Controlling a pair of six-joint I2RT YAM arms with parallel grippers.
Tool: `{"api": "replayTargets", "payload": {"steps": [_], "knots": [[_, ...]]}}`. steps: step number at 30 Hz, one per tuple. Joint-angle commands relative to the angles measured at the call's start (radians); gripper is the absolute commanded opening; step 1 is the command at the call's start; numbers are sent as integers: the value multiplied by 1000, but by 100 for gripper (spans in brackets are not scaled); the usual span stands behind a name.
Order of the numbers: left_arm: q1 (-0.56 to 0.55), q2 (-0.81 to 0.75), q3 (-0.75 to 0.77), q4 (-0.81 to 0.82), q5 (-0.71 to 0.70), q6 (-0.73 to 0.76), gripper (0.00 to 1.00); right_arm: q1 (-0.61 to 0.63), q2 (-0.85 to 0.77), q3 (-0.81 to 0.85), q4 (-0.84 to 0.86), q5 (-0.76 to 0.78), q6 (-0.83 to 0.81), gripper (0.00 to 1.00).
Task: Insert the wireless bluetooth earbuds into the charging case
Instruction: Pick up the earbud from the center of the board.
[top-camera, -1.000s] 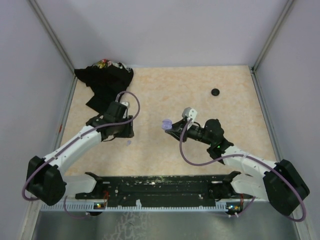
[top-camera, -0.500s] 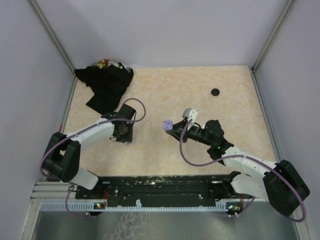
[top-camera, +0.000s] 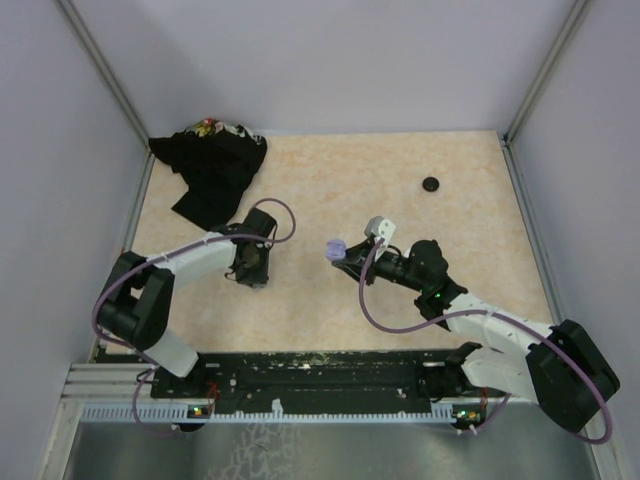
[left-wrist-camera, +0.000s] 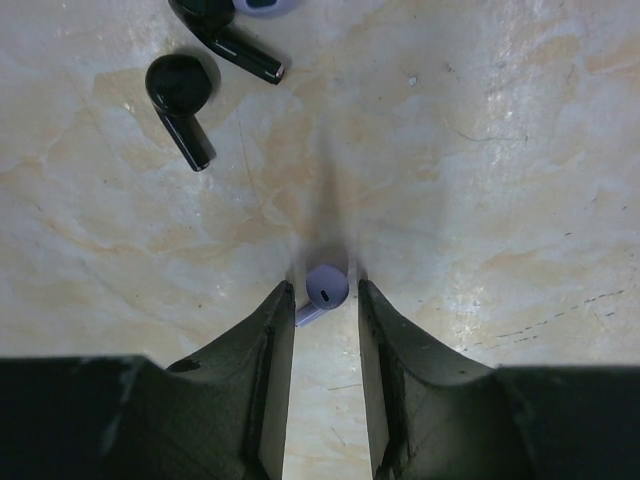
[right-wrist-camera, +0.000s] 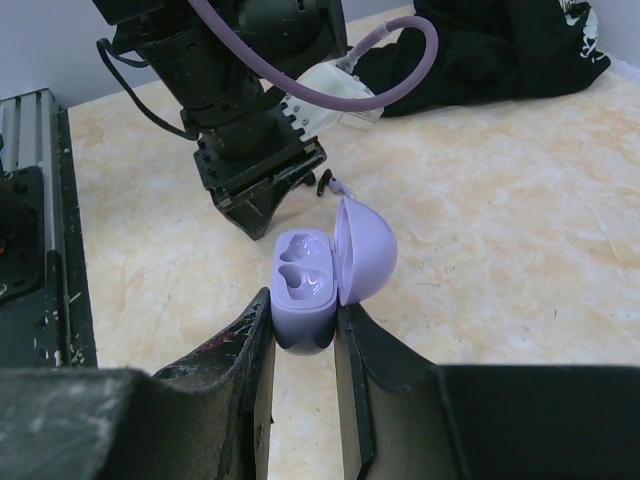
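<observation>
A lavender earbud (left-wrist-camera: 326, 288) lies on the table between the tips of my left gripper (left-wrist-camera: 324, 292). The jaws are drawn in close on it and its stem touches the left finger. Two black earbuds (left-wrist-camera: 180, 95) (left-wrist-camera: 235, 45) lie farther out on the table. From above, the left gripper (top-camera: 250, 270) points down at the table left of centre. My right gripper (right-wrist-camera: 303, 310) is shut on the lavender charging case (right-wrist-camera: 303, 285), held above the table with its lid open and both sockets empty. The case (top-camera: 335, 249) sits near the table's middle.
A black cloth heap (top-camera: 210, 165) fills the back left corner. A black round disc (top-camera: 431, 184) lies at the back right. A pale lavender piece (left-wrist-camera: 262, 5) shows at the top edge of the left wrist view. The left arm's wrist (right-wrist-camera: 255, 170) stands just beyond the case.
The left arm has folded in and lowered its gripper onto the lavender earbud, and its jaws have narrowed around it. The right arm and the case have not moved.
</observation>
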Motion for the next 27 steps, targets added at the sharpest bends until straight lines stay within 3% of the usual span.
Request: {"api": "replayTargets", "payload": {"steps": [1, 13, 27], "knots": [[1, 27, 24, 18, 13, 0, 36, -8, -15, 18, 35, 2, -10, 0], [1, 24, 0, 4, 11, -10, 19, -8, -26, 24, 16, 9, -13, 0], [3, -273, 23, 253, 261, 68, 16, -8, -42, 49, 0, 1, 3, 0]]}}
